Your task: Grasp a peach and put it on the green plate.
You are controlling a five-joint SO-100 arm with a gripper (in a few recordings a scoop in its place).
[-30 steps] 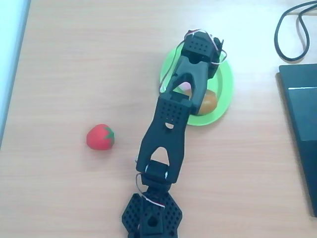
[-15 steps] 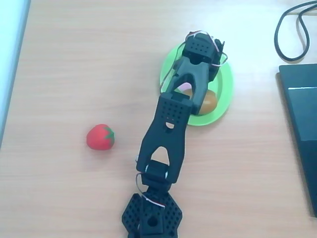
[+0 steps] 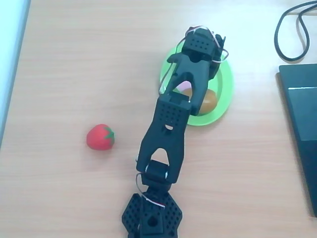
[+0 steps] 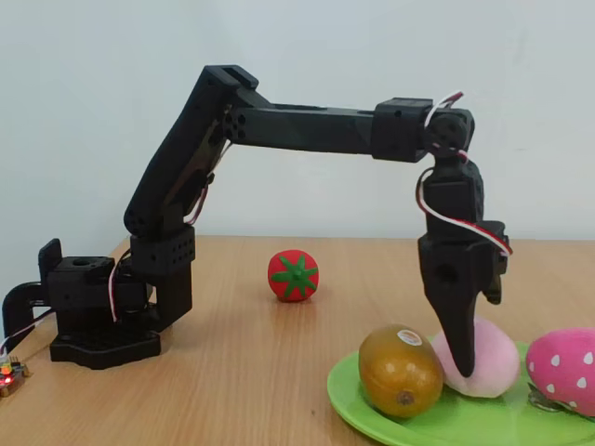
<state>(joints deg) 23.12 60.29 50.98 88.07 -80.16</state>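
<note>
The pale pink peach point(image 4: 491, 358) rests on the lime-green plate point(image 4: 364, 401) at the lower right of the fixed view. My black gripper point(image 4: 462, 364) points straight down at it. One finger point(image 4: 456, 325) crosses the front of the peach, with its tip near the peach's base. The other finger is hidden, but the jaws are wide open. In the overhead view my wrist covers most of the green plate point(image 3: 227, 88), and a sliver of the peach point(image 3: 184, 89) shows through the arm.
A brown-yellow fruit point(image 4: 400, 370) and a bright pink speckled fruit point(image 4: 563, 368) share the plate beside the peach. A red strawberry point(image 3: 100, 137) lies on the wooden table to the left. A dark device point(image 3: 302, 129) and a black cable point(image 3: 292, 29) sit at the right edge.
My wrist has shifted slightly toward the far side of the plate. The fruits and the plate have not moved.
</note>
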